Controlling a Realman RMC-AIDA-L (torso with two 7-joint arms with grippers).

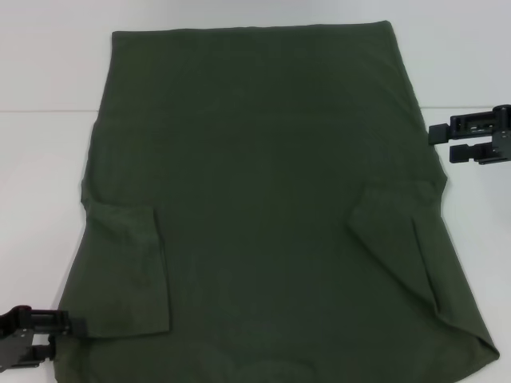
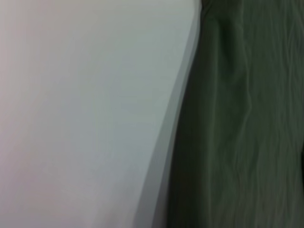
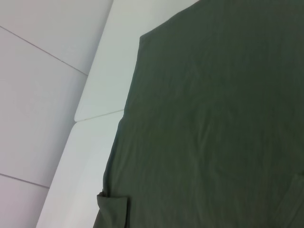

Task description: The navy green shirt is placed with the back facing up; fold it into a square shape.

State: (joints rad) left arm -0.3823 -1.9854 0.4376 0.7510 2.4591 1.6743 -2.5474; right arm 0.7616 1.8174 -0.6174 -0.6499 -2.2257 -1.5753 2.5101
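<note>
The navy green shirt [image 1: 263, 175] lies flat on the white table [image 1: 40, 175], plain side up, filling most of the head view. Both short sleeves are folded inward onto the body, one [image 1: 128, 271] at the near left and one [image 1: 395, 239] at the right. My left gripper [image 1: 68, 339] sits open at the shirt's near-left corner, its upper finger touching the cloth edge. My right gripper [image 1: 441, 142] hovers open just off the shirt's right edge, about mid-length. The left wrist view shows the shirt's edge [image 2: 237, 118], and the right wrist view shows the shirt's [image 3: 213, 118] far corner.
Bare white table shows on both sides of the shirt and beyond its far hem. A seam [image 1: 48, 108] crosses the table at the far end. The table's rounded corner [image 3: 83, 118] and grey floor panels [image 3: 38, 95] appear in the right wrist view.
</note>
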